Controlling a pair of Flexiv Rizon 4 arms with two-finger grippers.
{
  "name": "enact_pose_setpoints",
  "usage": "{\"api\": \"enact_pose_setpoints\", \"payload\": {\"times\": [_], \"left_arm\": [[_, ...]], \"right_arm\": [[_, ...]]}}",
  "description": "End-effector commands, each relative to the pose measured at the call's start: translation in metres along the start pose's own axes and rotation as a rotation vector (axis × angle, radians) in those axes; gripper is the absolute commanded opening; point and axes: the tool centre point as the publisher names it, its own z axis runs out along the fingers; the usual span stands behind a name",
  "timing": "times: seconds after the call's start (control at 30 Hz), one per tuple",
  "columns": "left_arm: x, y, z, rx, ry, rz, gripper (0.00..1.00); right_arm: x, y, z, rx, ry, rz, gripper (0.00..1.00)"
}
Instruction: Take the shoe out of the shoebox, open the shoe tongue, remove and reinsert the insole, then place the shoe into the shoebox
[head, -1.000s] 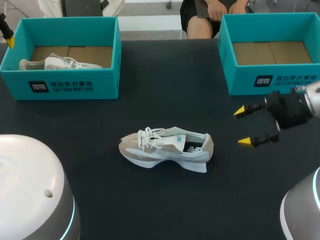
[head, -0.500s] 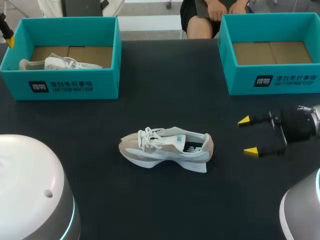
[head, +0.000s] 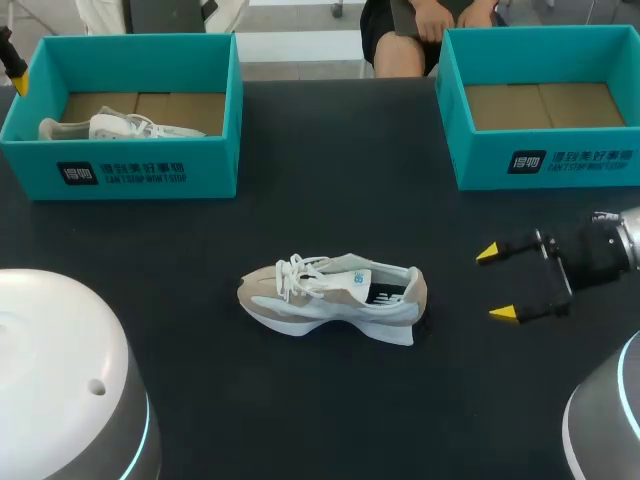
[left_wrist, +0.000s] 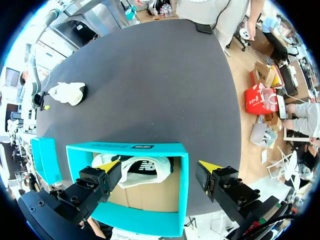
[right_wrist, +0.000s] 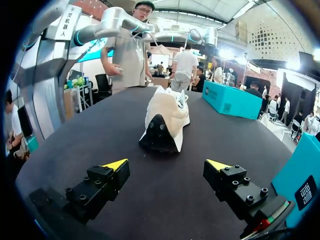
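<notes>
Beige-and-white laced shoe (head: 333, 298) stands on its sole at frame centre, toe pointing left, on the matte black table (head: 330, 410). Right gripper (head: 494, 283) sits at middle right, well apart from the shoe, its fingers spread and gripping nothing. Left gripper (left_wrist: 159, 166), fingers apart, hangs over the teal cardboard left shoebox (head: 150, 170) at upper left, which contains a second shoe (head: 110, 127). Matching right shoebox (head: 560, 165) at upper right shows a brown cardboard floor.
</notes>
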Motion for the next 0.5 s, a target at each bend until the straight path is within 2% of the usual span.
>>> {"api": "enact_pose_setpoints", "payload": {"times": [0.03,0.1,0.5], "left_arm": [[-0.0005,-0.0014,-0.0003,-0.003,0.003,0.0,1.0],[-0.0005,-0.0014,-0.0003,-0.003,0.003,0.0,1.0],[-0.0005,-0.0014,-0.0003,-0.003,0.003,0.0,1.0]], "right_arm": [[-0.0001,0.0009,-0.0006,0.04,-0.016,0.001,1.0],[0.0005,-0.0015,-0.0006,0.078,-0.027,0.006,1.0],[0.0005,-0.0015,-0.0006,0.078,-0.027,0.006,1.0]]}}
